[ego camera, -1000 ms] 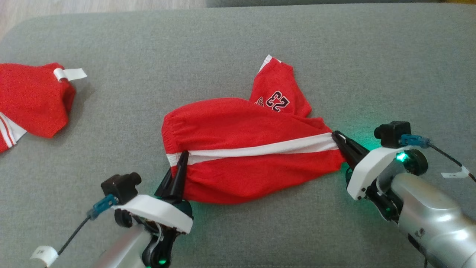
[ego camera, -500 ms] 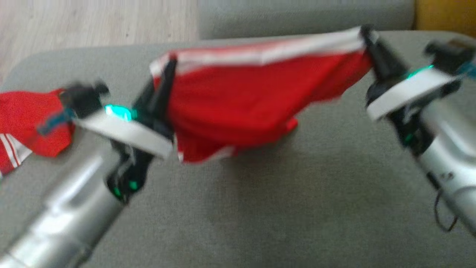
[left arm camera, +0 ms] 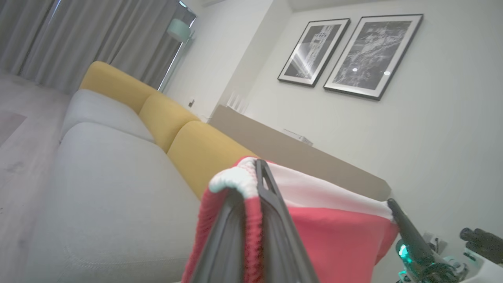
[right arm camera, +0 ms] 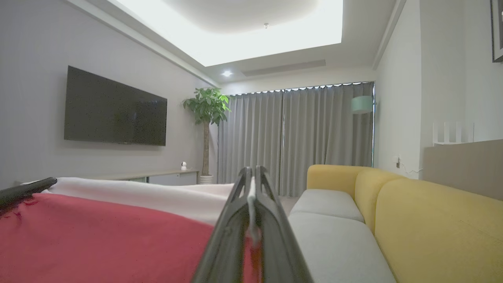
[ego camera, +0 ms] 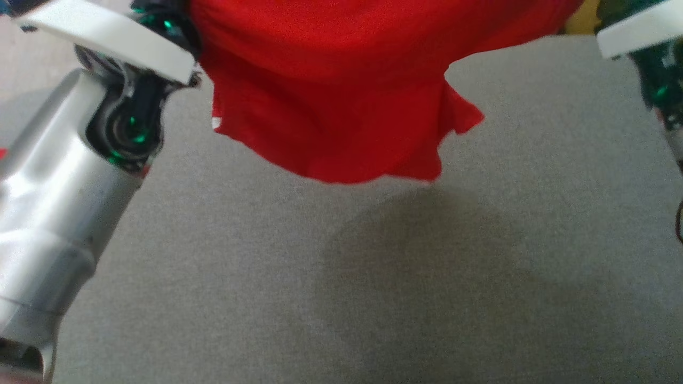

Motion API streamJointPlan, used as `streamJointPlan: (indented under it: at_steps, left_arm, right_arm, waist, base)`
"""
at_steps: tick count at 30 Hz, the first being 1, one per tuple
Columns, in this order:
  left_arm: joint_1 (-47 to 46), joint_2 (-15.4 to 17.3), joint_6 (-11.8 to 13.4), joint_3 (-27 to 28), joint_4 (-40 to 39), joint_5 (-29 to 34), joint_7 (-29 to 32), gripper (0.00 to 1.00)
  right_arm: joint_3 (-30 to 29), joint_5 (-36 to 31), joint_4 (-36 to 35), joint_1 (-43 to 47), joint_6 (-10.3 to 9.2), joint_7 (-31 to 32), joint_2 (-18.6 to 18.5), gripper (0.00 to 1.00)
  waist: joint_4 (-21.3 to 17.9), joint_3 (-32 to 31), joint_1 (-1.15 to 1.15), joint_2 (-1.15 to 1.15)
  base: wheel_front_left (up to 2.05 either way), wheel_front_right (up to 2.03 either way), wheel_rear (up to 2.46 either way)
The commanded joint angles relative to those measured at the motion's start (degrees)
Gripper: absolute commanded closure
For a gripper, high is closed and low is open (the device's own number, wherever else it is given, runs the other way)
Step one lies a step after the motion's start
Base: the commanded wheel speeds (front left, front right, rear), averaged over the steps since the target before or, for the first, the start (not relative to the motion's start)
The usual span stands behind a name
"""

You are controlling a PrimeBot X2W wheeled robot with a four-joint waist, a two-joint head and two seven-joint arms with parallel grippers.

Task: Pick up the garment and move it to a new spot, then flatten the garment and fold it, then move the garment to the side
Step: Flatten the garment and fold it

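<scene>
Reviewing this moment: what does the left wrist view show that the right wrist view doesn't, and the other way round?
The left wrist view adds two framed pictures on the wall. The right wrist view adds a wall-mounted TV, a potted plant and the lit ceiling recess. Shared: the red garment with its white band, held up between the left pincer and the right pincer, each shut on one end of it, plus the yellow-backed grey sofa and the grey curtains.

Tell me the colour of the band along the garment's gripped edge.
White band on the red garment; clearest in the left wrist view.
</scene>
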Motion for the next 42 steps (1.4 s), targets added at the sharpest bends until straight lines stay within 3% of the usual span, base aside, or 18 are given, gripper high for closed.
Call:
streamJointPlan:
  at_steps: [1,5,11,16,21,25,28,34,42]
  left_arm:
    - [-4.6,1.5,0.1,2.3,1.0,0.4,0.3,1.0]
    - [-8.5,0.4,0.1,0.7,5.6,2.7,0.4,1.0]
    - [-14.5,-0.5,0.1,-0.7,9.2,7.1,-5.6,1.0]
    - [-20.7,-0.8,0.1,-1.2,8.8,10.2,-12.2,1.0]
    - [-22.7,-1.8,0.1,5.3,6.4,12.3,-13.2,1.0]
    - [-15.4,-3.0,0.1,8.8,5.3,13.2,-13.2,1.0]
    - [-7.3,-4.0,0.1,8.3,4.7,12.0,-13.2,1.0]
    - [8.7,-7.2,0.1,9.9,2.4,11.3,-13.2,1.0]
    - [29.2,-12.7,0.1,11.7,-3.1,13.8,-13.3,1.0]
  right_arm:
    - [-0.1,-0.9,-0.3,-2.4,0.23,0.7,0.3,1.0]
    - [0.4,-3.3,3.0,-7.0,0.23,0.6,2.8,1.0]
    - [-1.4,-8.6,10.1,-13.9,0.23,-2.0,7.4,1.0]
    - [-8.2,-16.8,12.1,-20.0,0.23,-2.8,11.5,1.0]
    - [-17.9,-24.5,7.1,-19.2,0.23,-2.9,15.3,1.0]
    - [-19.0,-25.9,4.6,-13.4,0.23,-2.9,17.4,1.0]
    - [-18.1,-25.1,2.7,-7.4,0.23,-2.9,17.4,1.0]
    - [-16.4,-21.0,-3.3,7.3,0.23,-2.9,15.8,1.0]
    - [-17.6,-16.4,-10.1,28.7,0.23,-2.9,13.4,1.0]
  waist:
    - [-1.0,3.5,0.0,0.0]
    - [-1.8,8.7,0.0,0.0]
    - [-2.7,14.4,0.0,0.0]
    - [-3.4,17.4,0.0,0.0]
    - [-3.7,19.4,0.0,0.0]
    - [-3.8,19.8,0.0,0.0]
    - [-3.6,19.7,0.0,0.0]
    - [-3.0,18.2,0.0,0.0]
    - [-2.0,10.7,0.0,0.0]
  base:
    - [0.0,0.0,0.0]
    - [0.0,0.0,0.0]
    - [0.0,0.0,0.0]
    - [0.0,0.0,0.0]
    - [0.0,0.0,0.0]
    - [0.0,0.0,0.0]
    - [0.0,0.0,0.0]
    - [0.0,0.0,0.0]
    - [0.0,0.0,0.0]
